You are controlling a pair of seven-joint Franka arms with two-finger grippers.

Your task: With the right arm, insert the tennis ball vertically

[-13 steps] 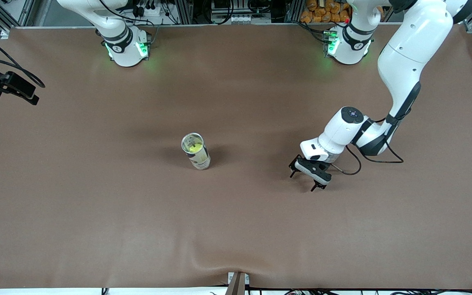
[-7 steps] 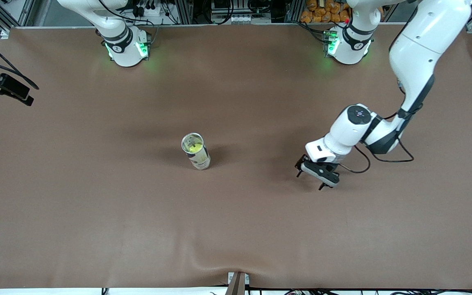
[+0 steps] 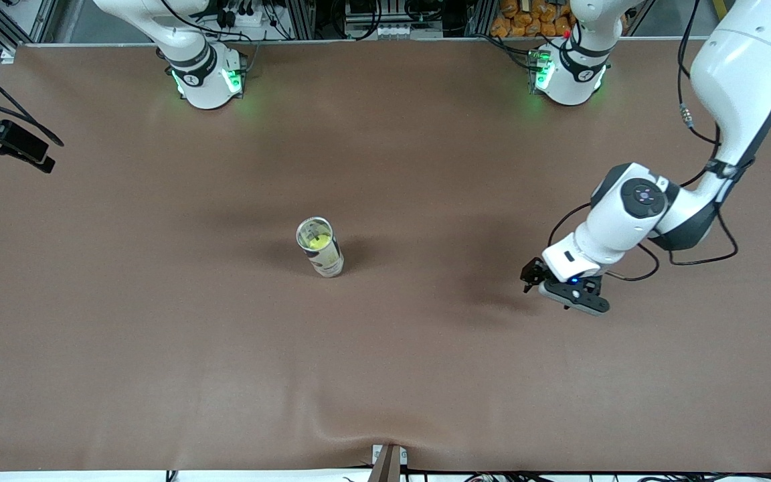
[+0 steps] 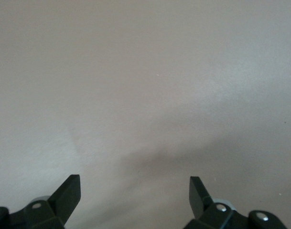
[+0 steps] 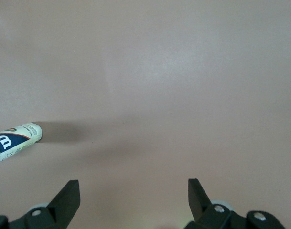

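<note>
The left tool [image 3: 563,289] hangs over bare brown tabletop [image 3: 158,348], toward the left arm's end of the tabletop from the tube [image 3: 320,248] and well apart from it. Its two black fingers [image 4: 69,194] stand spread wide with nothing between them, and only plain brown surface and a soft shadow show beneath them in the left wrist view. The white left arm [image 3: 727,120] bends down to it from its base at the top of the front view, with a black cable looping beside the wrist. The right tool [image 5: 131,202] is likewise spread wide and empty in its own wrist view, held over bare tabletop with the tube [image 5: 14,139] off to one side; in the front view the dark piece at the frame's edge toward the right arm's end [image 3: 4,140] is probably this tool, though I cannot tell for sure. The tube is a clear can with a white and navy label, standing upright near the middle of the tabletop, apart from both tools. The yellow tennis ball [image 3: 317,242] sits inside it, seen through the open top.
</note>
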